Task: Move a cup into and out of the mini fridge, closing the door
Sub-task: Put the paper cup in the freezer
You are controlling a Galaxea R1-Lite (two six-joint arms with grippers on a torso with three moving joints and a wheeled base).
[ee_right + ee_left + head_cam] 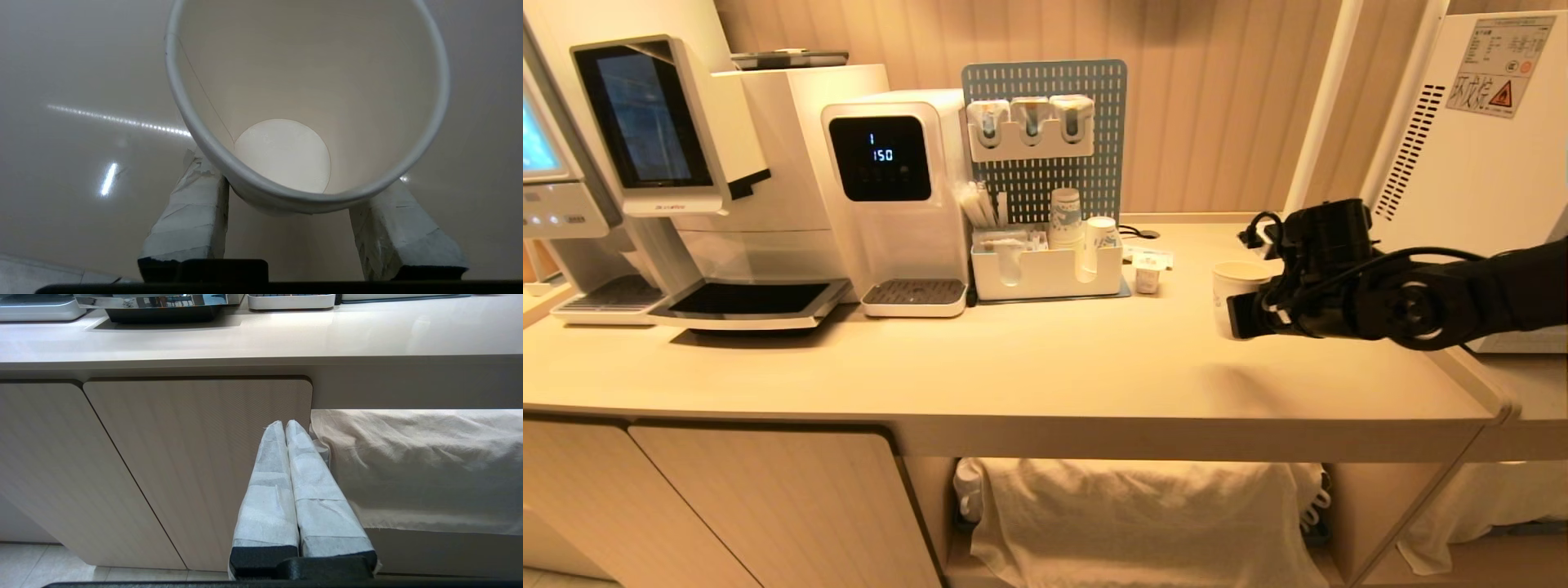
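Observation:
The cup (1235, 279), a small white paper cup, hangs upright just above the right part of the counter (1013, 367), casting a faint shadow below it. My right gripper (1243, 309) reaches in from the right and is shut on it. In the right wrist view the taped fingers (192, 216) press both sides of the cup (286, 155) under its rolled rim, and the cup is empty. At the far right stands the mini fridge (1478, 139), showing only a white side with vent slots and a warning label. The door is out of view. My left gripper (284, 425) is parked, shut and empty, before a cabinet front.
A coffee machine (727, 163) and a white water dispenser (894, 196) line the back left. A blue pegboard organiser holds stacked cups (1065, 216), with a creamer tub (1147, 273) beside it. Pale cloth (1135, 514) hangs under the counter.

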